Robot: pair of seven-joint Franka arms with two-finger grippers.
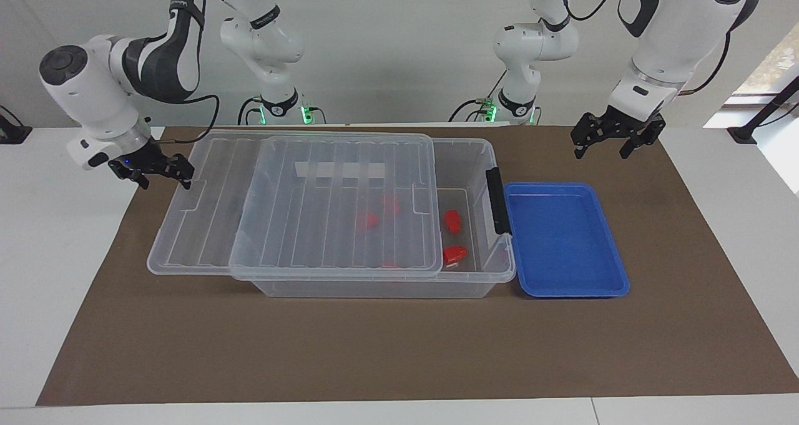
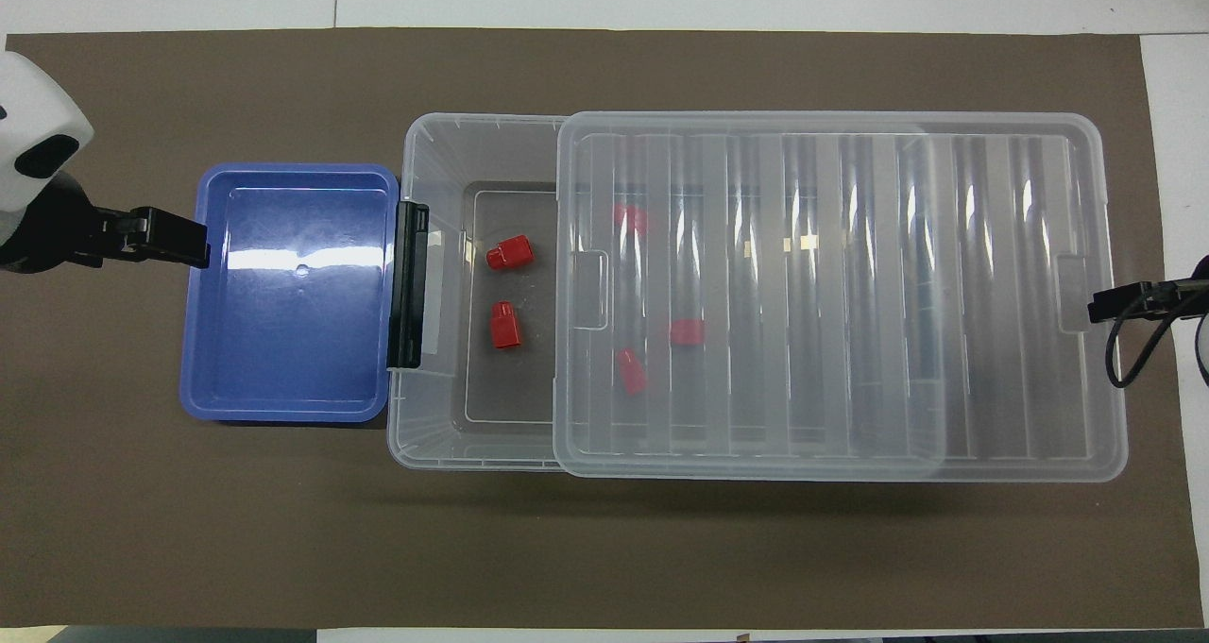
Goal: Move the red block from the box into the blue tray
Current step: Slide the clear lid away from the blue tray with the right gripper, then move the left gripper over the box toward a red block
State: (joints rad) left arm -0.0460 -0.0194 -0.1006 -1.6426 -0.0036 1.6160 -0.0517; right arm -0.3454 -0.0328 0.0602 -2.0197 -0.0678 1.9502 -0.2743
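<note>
The clear box stands mid-table, its ribbed lid slid partway off toward the right arm's end. Two red blocks lie uncovered on the box floor by the black latch; three more show through the lid. My right gripper is open, one fingertip at the lid's end rim. The blue tray lies empty beside the latch end. My left gripper hangs open over the tray's outer end.
A brown mat covers the table under the box and tray. White tabletop borders it at both ends.
</note>
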